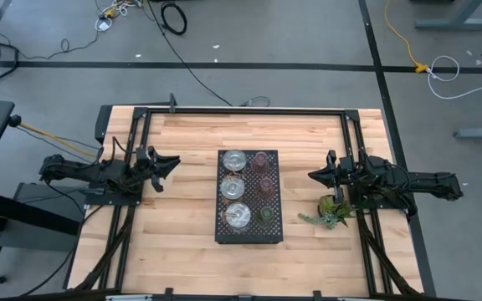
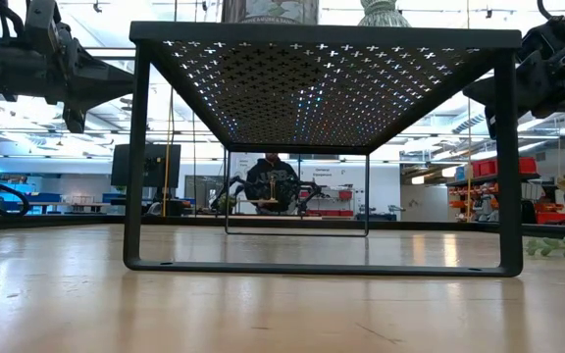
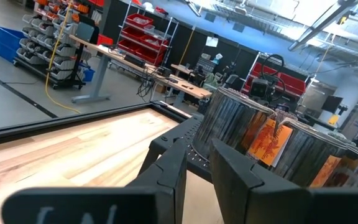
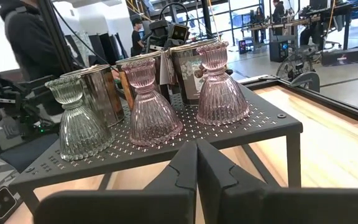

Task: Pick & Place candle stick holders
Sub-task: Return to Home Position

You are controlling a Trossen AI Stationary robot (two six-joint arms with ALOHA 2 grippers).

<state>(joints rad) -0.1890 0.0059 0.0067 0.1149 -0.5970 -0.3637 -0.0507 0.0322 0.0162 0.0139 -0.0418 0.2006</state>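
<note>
The right tool (image 4: 196,149) hangs in the air over the right side of the table (image 1: 182,251). Its two dark fingers are pressed together, and it holds nothing and touches nothing. It points toward a black perforated shelf (image 1: 249,236) and sits apart from it. A green leafy plant sprig (image 1: 331,213) lies on the wood just beside the right arm.

The left tool (image 1: 167,165) hangs over the left side of the table and also faces the shelf without touching it. Its fingers (image 3: 169,171) are only narrowly parted, with a thin strip of wood showing between them. It is empty.

The shelf stands on four legs in the middle of the table, between the two tools. All six candle stick holders (image 1: 232,186) stand upright on its top, in two rows of three. The row nearer the left arm is three silvery glass holders (image 1: 238,215), shaped like cylinders. The row nearer the right arm has two pink glass holders (image 4: 151,106), ribbed and vase-shaped, and one olive-green holder (image 4: 78,121) of the same shape. The green one stands at the row's end on the sprig's side.

In the low view the shelf's perforated top is seen from below, and only the holders' bases show above it. A person (image 2: 273,181) in dark clothes sits far off in the room behind.
</note>
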